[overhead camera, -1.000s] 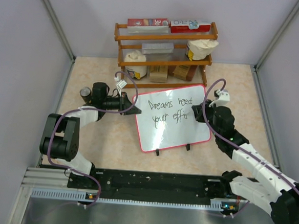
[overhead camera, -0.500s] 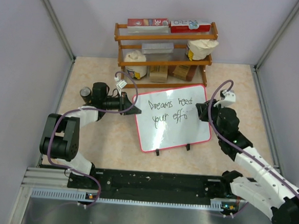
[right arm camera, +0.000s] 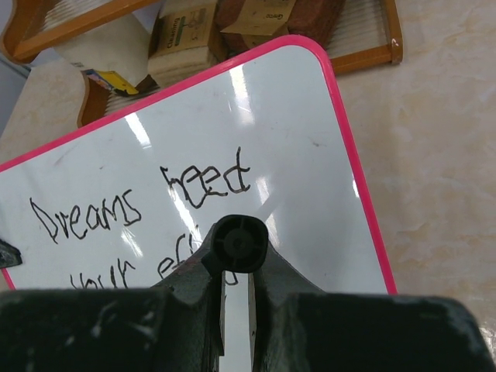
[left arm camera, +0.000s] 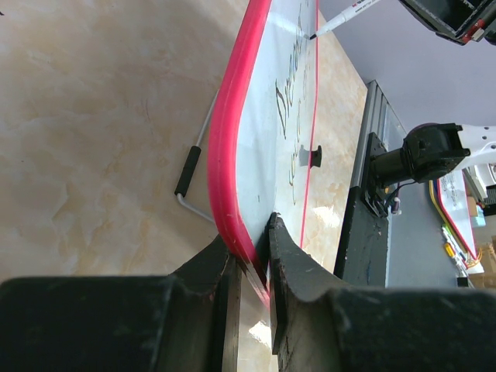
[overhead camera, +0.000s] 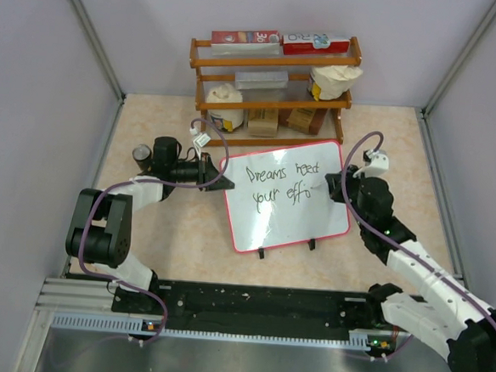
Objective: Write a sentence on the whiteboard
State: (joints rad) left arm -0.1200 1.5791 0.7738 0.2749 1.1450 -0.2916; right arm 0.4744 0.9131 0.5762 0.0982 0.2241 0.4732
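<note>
On the board (overhead camera: 283, 227), left fingers (left arm camera: 296, 271) pinch the left edge; right fingers (right arm camera: 280, 283) clamp a marker (right arm camera: 240, 242) (tip by the sentence (overhead camera: 278, 186)).

Both arms pair black joint housings with white link covers. A purple cable (overhead camera: 111, 195) runs along the left arm (overhead camera: 100, 227), and a second purple cable (overhead camera: 349, 152) arcs over the right arm (overhead camera: 421, 266). The left end effector (left arm camera: 256, 244) and right end effector (right arm camera: 236, 275) have matte black, scuffed fingers. A black base plate (overhead camera: 257, 302) fronts a ridged silver rail (overhead camera: 221, 329).
</note>
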